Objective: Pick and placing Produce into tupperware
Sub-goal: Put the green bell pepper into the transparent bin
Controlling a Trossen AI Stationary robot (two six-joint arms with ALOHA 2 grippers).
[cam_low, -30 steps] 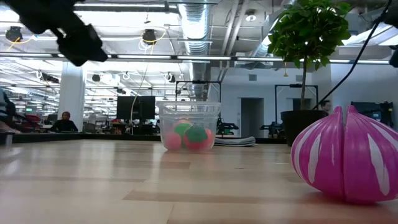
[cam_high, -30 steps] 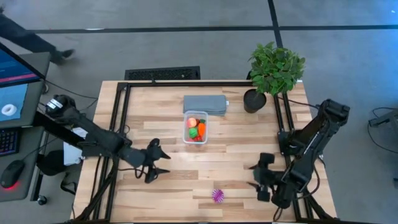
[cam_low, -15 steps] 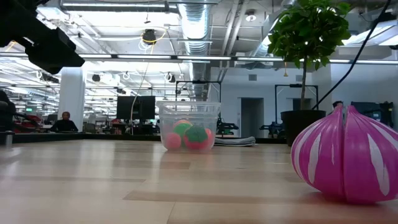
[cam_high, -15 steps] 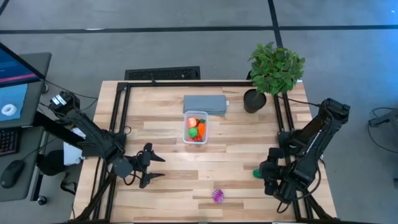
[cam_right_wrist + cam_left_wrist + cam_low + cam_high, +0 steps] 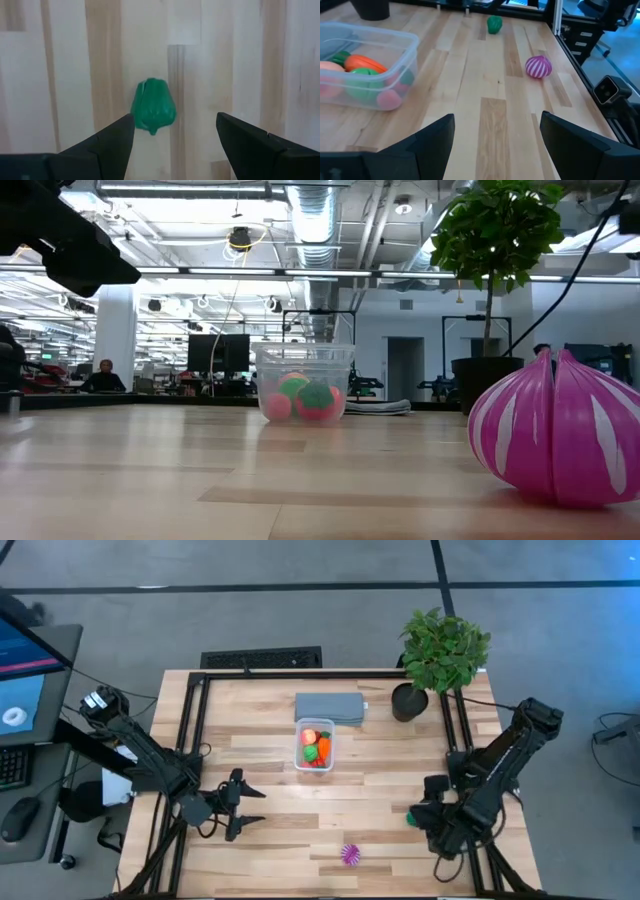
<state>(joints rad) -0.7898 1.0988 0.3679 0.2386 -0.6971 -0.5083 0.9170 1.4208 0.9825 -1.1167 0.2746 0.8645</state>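
Observation:
The clear tupperware tub [image 5: 314,745] stands mid-table with red, orange and green produce inside; it also shows in the low view [image 5: 305,383] and the left wrist view [image 5: 366,66]. A green toy pepper [image 5: 411,818] lies on the wood at the right, just ahead of my open, empty right gripper [image 5: 175,145], whose wrist view looks down on the pepper [image 5: 152,112]. The striped purple ball [image 5: 350,854] rests near the front edge and shows large in the low view [image 5: 556,430]. My left gripper [image 5: 251,808] is open and empty, left of centre.
A flat grey pad [image 5: 330,707] lies just behind the tub. A potted leafy plant [image 5: 440,652] stands at the far right corner. Black frame rails run along the table's left and right edges. Bare wood lies between the two grippers.
My left gripper has drawn back toward the table's left and near edges, still open. My right gripper has pulled back toward the right edge, and the green pepper, hidden under it before, now shows on the wood.

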